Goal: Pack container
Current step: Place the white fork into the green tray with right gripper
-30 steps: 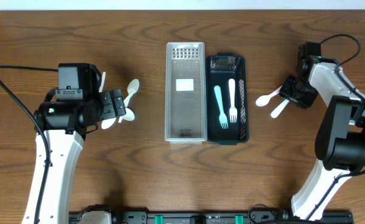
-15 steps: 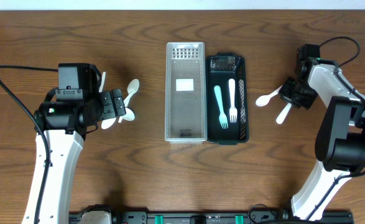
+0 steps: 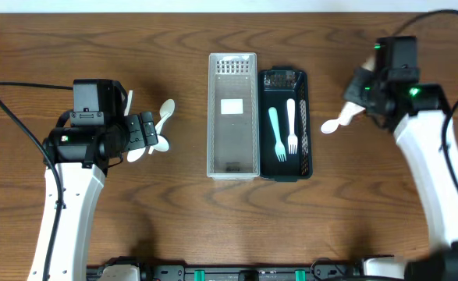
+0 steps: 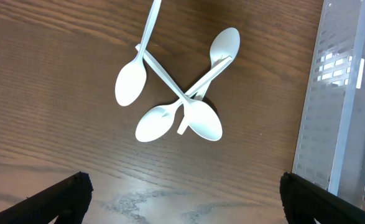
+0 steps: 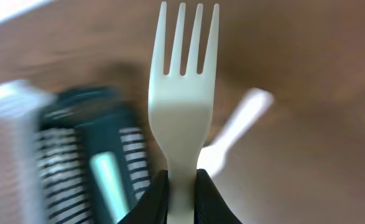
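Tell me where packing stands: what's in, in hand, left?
Done: two forks in the dark bin. In hand: the right gripper clamps a white fork. Remaining: one white utensil beside that bin, four spoons by the open left gripper; the clear bin holds no cutlery.

Arms are white, with black joints and cables.

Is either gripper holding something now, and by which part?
The right gripper holds a white fork by its handle, just below the head. The left gripper is open and holds nothing.
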You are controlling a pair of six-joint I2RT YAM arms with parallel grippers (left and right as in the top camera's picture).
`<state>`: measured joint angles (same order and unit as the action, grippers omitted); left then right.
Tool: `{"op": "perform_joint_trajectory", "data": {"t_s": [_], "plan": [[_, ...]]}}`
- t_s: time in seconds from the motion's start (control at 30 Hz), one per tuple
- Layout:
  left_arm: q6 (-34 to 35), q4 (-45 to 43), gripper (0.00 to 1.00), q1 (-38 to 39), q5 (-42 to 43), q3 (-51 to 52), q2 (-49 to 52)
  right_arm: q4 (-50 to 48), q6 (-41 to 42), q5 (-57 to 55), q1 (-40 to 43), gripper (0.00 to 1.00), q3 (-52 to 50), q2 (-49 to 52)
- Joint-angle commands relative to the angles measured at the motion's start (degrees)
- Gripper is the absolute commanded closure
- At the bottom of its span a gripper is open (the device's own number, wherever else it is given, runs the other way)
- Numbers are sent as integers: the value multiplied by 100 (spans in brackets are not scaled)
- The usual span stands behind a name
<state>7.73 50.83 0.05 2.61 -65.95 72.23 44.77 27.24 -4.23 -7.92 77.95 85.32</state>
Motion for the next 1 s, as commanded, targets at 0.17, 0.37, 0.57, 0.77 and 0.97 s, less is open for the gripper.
{"op": "perform_joint_trajectory", "data": {"t_s": [0.17, 0.37, 0.57, 0.77, 0.97], "plan": [[52, 15, 2, -26, -24, -114, 0, -208, 520, -684, -1510, 99, -7, 643], [52, 15, 2, -26, -24, -114, 0, -435, 555, -675, -1860, 99, -7, 1947], [50, 15, 2, -26, -24, -114, 0, -514, 505, -682, -1945, 72, 15, 2280], [52, 15, 2, -26, -24, -114, 0, -522, 157, -1021, -1794, 32, 85, 1298], [52, 15, 2, -26, -24, -114, 0, -448, 76, -1473, -1158, 33, 85, 260]]}}
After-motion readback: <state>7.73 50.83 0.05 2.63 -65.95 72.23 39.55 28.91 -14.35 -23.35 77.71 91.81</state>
